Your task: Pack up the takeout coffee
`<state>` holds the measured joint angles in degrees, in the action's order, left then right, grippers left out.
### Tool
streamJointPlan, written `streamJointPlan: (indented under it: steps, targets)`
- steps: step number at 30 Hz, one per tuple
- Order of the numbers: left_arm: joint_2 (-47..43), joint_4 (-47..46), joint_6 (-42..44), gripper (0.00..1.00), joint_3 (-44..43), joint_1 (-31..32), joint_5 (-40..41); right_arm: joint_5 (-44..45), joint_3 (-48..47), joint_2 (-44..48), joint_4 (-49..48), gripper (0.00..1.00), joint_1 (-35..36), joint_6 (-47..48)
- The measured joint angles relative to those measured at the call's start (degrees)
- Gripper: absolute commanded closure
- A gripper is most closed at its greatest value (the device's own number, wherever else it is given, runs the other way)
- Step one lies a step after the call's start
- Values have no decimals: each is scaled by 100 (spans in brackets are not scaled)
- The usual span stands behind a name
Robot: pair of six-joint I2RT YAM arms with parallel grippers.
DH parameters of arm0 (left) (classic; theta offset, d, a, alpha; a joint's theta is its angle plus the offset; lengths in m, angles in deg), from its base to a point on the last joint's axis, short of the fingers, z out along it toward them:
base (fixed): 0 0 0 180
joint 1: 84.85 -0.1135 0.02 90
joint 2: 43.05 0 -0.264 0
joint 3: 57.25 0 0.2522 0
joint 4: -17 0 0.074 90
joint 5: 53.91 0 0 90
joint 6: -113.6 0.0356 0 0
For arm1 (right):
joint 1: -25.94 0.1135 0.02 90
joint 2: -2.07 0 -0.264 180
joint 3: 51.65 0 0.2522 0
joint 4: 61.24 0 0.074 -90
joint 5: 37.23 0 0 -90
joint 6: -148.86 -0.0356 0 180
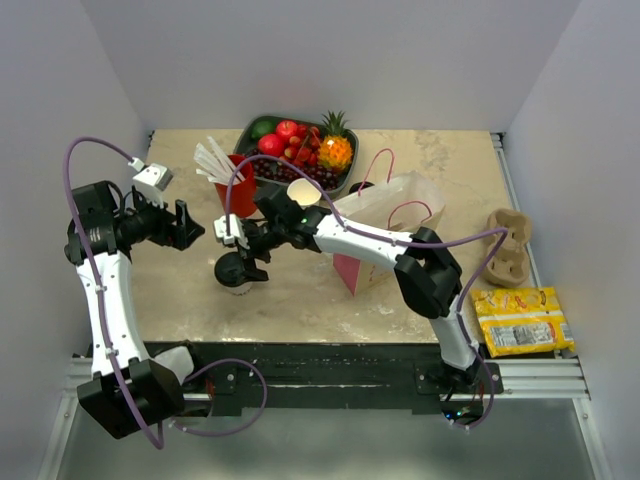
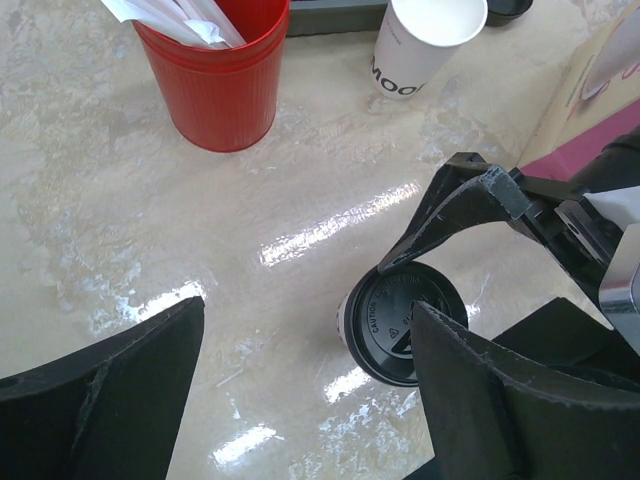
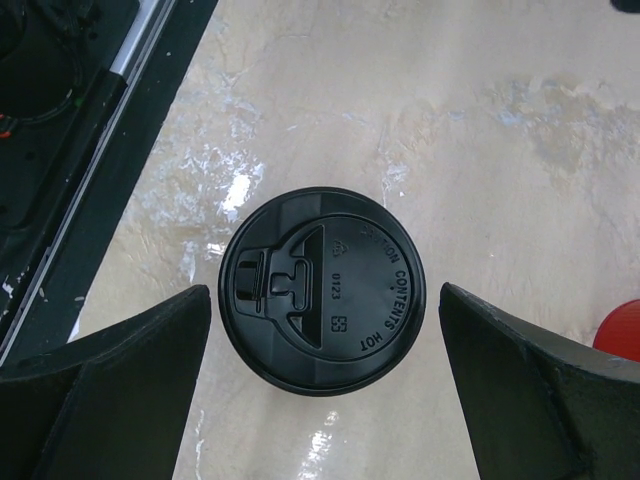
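Beige marbled surface (image 1: 300,305) carries the takeout coffee (image 2: 405,322); right gripper (image 3: 325,300) hangs spread astride it, apparently to clamp it; left gripper (image 1: 188,228), also spread, hovers near it.

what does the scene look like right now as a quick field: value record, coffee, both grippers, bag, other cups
takeout coffee: upright on the table, black lid on
right gripper: open, straddling the coffee, gap on each side
left gripper: open, empty, left of the coffee
paper bag: right of the coffee, coffee not in it
other cups: red cup with straws, lidless white cup, both upright
packed: not yet
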<state>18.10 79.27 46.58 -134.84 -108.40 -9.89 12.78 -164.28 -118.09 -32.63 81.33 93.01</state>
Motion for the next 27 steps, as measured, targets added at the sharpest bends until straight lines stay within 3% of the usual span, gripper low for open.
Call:
streamJointPlan:
  steps: [27]
  targets:
    - [96,-39,-238,13,94,0,2,-57,-962,-695,518,5,9,-411]
